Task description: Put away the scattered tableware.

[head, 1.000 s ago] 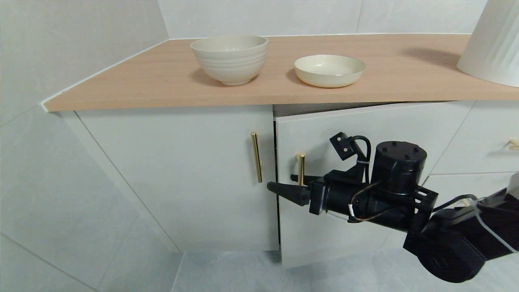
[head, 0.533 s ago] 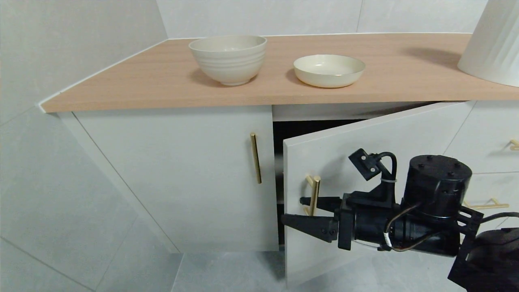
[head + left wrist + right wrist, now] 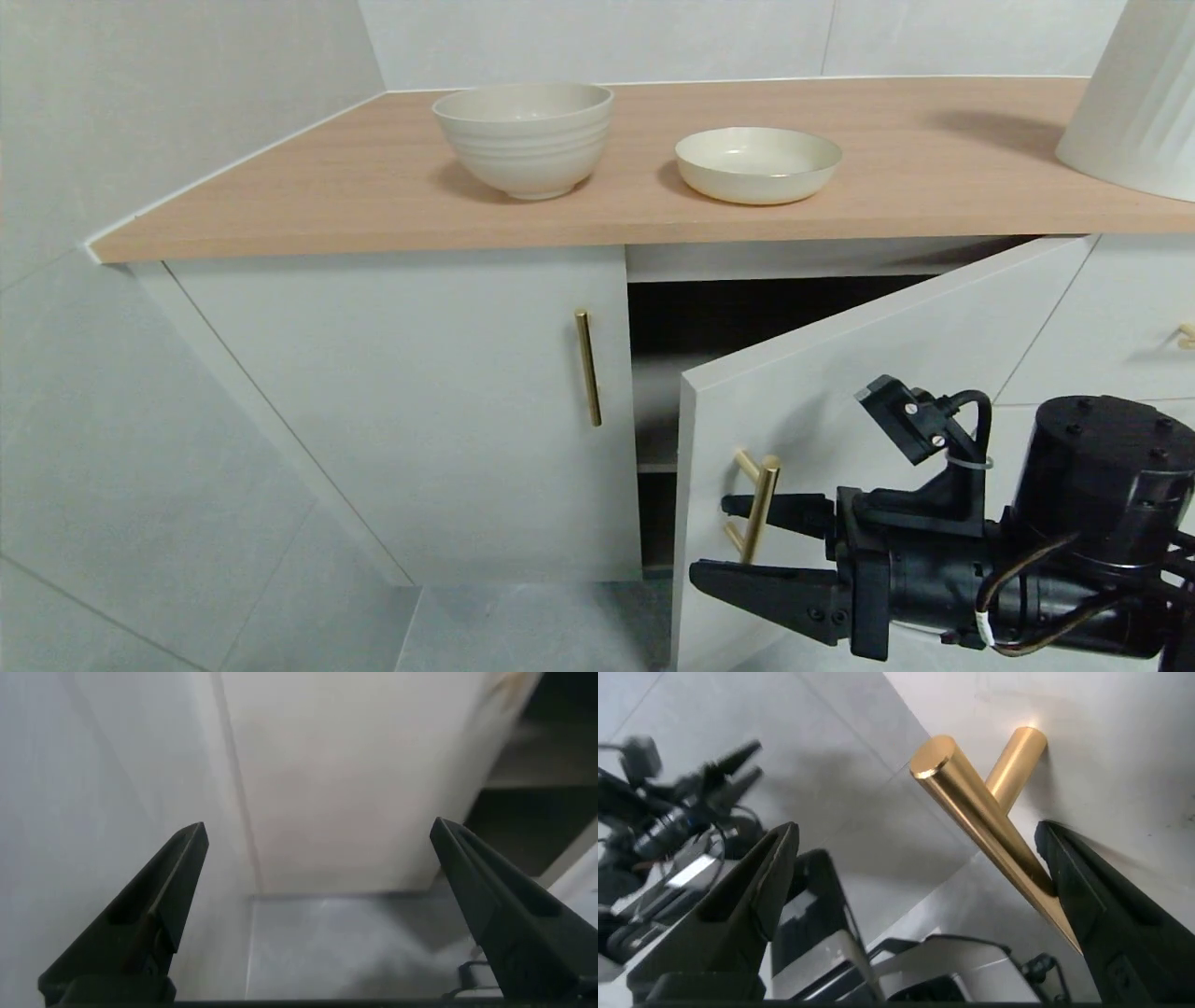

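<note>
A wooden bench (image 3: 887, 201) runs along grey tiled walls above pale cabinets. The right cabinet door (image 3: 840, 373) stands ajar and the left door (image 3: 420, 411) is closed. A ribbed white vessel (image 3: 1139, 103) sits at the bench's right end. The deep bowl (image 3: 523, 135) stands toward the left end, with the shallow dish (image 3: 758, 163) near it at mid-bench.

A second ago the right door was barely cracked; now a dark interior and a shelf (image 3: 656, 462) show. The right gripper (image 3: 714, 539) came back with the door, its fingers spread loosely around the gold handle (image 3: 758, 499). Bowl and dish stayed put.

The right wrist view shows the handle close against one finger. The left wrist view shows the left gripper (image 3: 318, 829) wide apart, holding nothing.
</note>
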{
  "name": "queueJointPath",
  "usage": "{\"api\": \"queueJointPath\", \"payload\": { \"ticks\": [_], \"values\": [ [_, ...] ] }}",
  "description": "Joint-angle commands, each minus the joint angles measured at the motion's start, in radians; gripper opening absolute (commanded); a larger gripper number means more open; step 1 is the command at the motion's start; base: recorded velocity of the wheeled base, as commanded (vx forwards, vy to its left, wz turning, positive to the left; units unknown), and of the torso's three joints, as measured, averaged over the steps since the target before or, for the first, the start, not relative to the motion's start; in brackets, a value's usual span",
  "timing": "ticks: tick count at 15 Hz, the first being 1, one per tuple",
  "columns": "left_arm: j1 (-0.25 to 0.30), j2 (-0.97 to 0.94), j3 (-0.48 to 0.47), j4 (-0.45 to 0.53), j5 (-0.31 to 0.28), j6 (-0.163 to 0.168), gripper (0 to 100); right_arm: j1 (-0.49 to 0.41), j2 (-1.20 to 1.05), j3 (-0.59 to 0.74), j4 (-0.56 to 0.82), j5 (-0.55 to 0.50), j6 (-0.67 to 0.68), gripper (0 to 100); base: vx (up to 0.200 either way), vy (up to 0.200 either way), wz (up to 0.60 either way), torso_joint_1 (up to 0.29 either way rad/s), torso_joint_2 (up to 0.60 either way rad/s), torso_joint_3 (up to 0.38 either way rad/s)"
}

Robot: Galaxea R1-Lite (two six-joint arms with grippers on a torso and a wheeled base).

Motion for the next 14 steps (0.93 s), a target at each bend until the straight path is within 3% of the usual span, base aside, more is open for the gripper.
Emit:
{"api": "queueJointPath", "payload": {
  "ticks": [1,2,3,4,5,6,8,9,12,14],
  "values": [
    [-0.045,0.134,-0.192,0.088,-0.11,-0.039,100,0.014,-0.026,0.018,0.004,0.001,-0.001,100,0.0,0.0,0.0,0.0,0.0,0.0],
    [-0.064,0.224,-0.261,0.105,-0.164,-0.06,100,0.014,-0.032,0.022,0.006,0.001,-0.001,100,0.0,0.0,0.0,0.0,0.0,0.0],
    [-0.073,0.298,-0.298,0.105,-0.202,-0.063,100,0.014,-0.033,0.022,0.004,0.001,-0.001,100,0.0,0.0,0.0,0.0,0.0,0.0],
    [-0.077,0.48,-0.351,0.097,-0.296,-0.063,100,0.014,-0.036,0.027,0.006,0.001,-0.001,100,0.0,0.0,0.0,0.0,0.0,0.0],
    [-0.077,0.563,-0.38,0.085,-0.339,-0.065,100,0.014,-0.036,0.032,0.006,0.001,-0.001,100,0.0,0.0,0.0,0.0,0.0,0.0],
    [-0.077,0.709,-0.416,0.052,-0.402,-0.065,100,0.014,-0.032,0.032,0.006,0.001,-0.001,100,0.0,0.0,0.0,0.0,0.0,0.0],
    [-0.099,0.896,-0.451,-0.049,-0.457,-0.065,100,0.014,-0.032,0.033,0.006,0.001,-0.002,100,0.0,0.0,0.0,0.0,0.0,0.0],
    [-0.157,1.01,-0.471,-0.141,-0.457,-0.072,100,0.014,-0.032,0.033,0.006,0.001,-0.002,100,0.0,0.0,0.0,0.0,0.0,0.0],
    [-0.32,1.266,-0.471,-0.392,-0.454,-0.161,100,0.016,-0.03,0.029,0.006,0.001,-0.004,100,0.0,0.0,0.0,0.0,0.0,0.0],
    [-0.366,1.376,-0.476,-0.507,-0.446,-0.172,100,0.014,-0.029,0.029,0.006,0.001,-0.004,100,0.0,0.0,0.0,0.0,0.0,0.0]
  ]
}}
